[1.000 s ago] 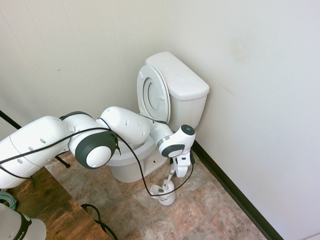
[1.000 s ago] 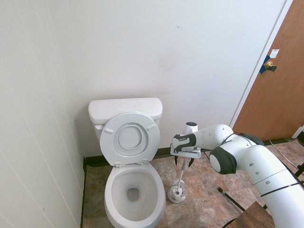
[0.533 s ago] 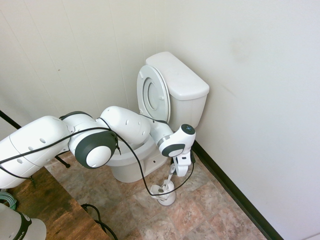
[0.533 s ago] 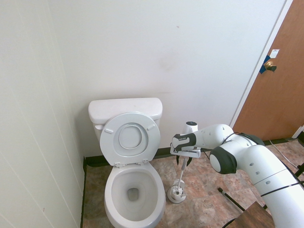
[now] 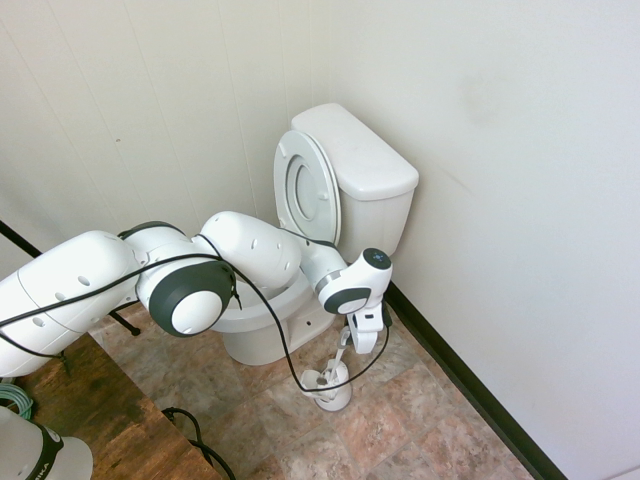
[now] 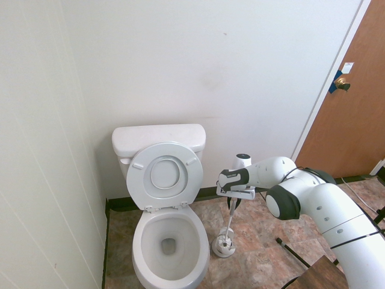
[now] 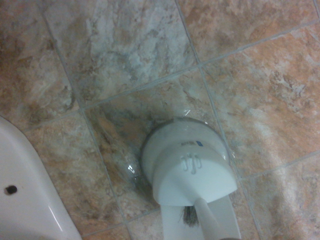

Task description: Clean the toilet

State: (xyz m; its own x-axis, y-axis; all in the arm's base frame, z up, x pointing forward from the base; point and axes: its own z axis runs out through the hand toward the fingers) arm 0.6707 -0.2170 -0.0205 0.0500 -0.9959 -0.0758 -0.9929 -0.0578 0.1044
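- Two wide views take in the white toilet point(image 5: 335, 200), which stands against the wall in the corner with its seat and lid tipped up against the tank.
- From the door side I can see right down into the open bowl; the other wide view has the arm across most of the bowl and shows only its outer side.
- Just beside the toilet, on the mottled brown floor tiles point(image 6: 252, 259), sits a small white brush holder point(image 6: 224, 246) with a slim brush handle point(image 6: 231, 220) rising out of it.
- Straight above the holder hangs the gripper point(image 6: 233, 203), pointing down, right at the top of the handle.
- Its fingers look drawn in around the handle's top, yet neither wide view is sharp enough for me to tell whether they actually clamp it.
- Only the door-side view includes the brown door point(image 6: 346, 114) with its knob, off to the right.
- Only the wrist view looks down on the holder's round top with the handle rising from it, dark bristles at the handle's foot, and the toilet's base at the edge.
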